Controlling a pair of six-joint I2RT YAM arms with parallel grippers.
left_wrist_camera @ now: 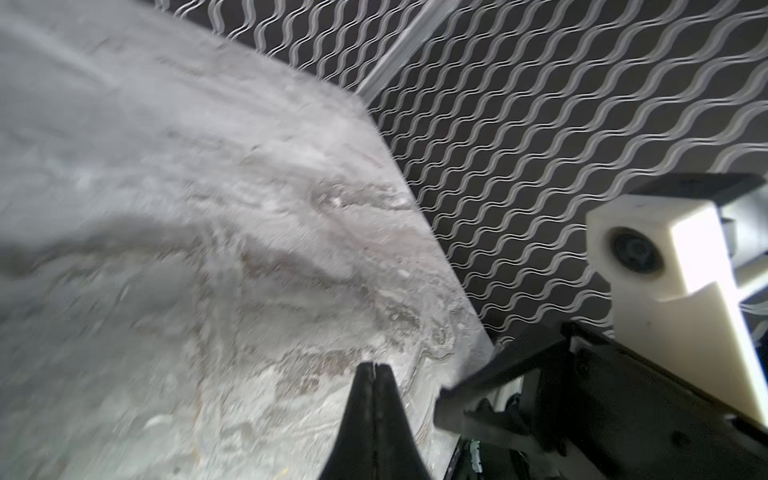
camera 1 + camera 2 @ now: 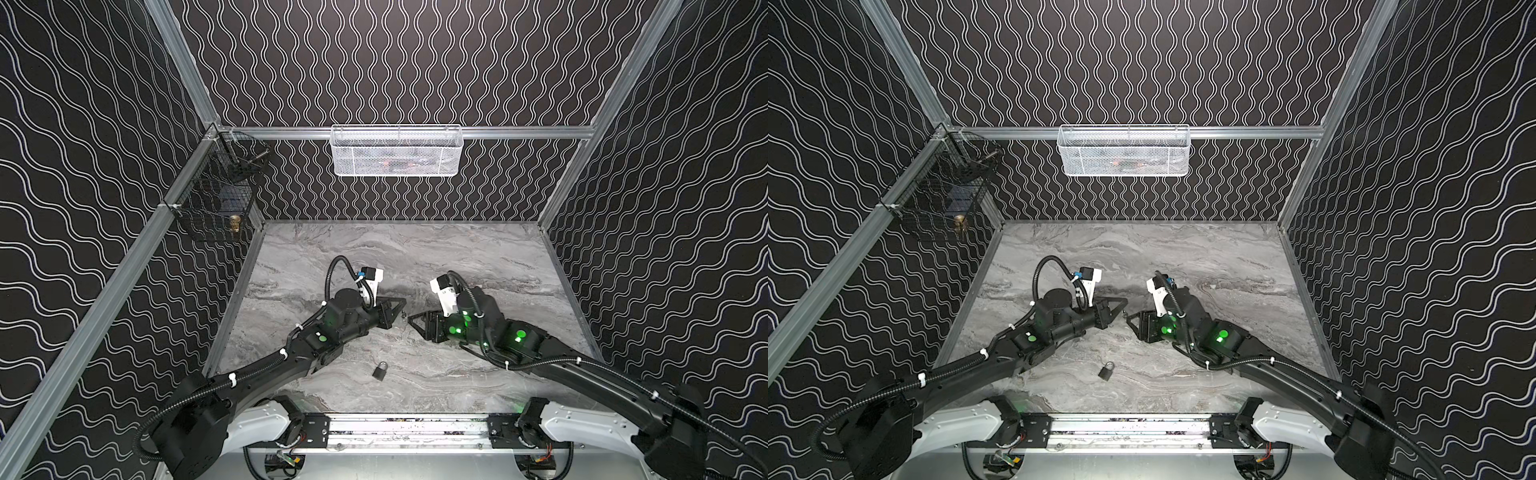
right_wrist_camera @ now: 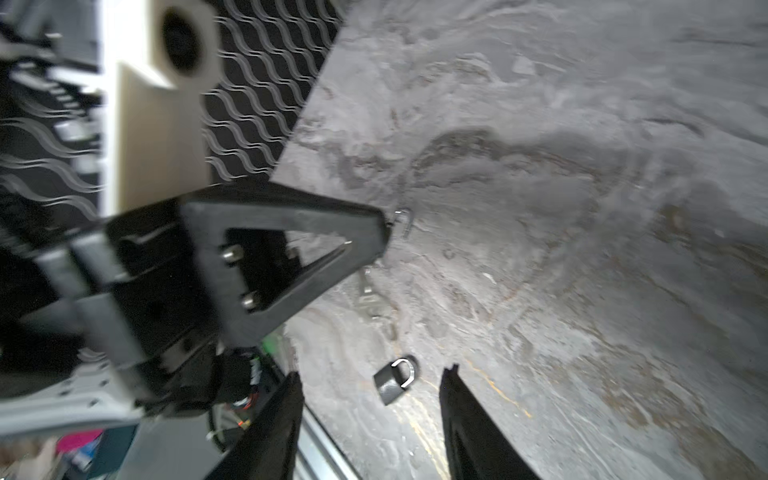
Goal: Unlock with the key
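Left gripper (image 2: 398, 306), jaws closed, pinches a small silver key (image 3: 402, 222) at mid-table; right gripper (image 3: 372, 370) faces it, just beside, jaws parted. Small dark-grey metal padlock (image 2: 380, 370) lies nearer, apart from both.

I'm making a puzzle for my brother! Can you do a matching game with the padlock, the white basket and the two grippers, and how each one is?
Things: 1 padlock; 2 white basket; 3 left gripper; 4 right gripper.
States: A open; B hanging on the back rail; C lying on the table; D shut on the key.
Pairs: 1-C, 2-B, 3-D, 4-A.
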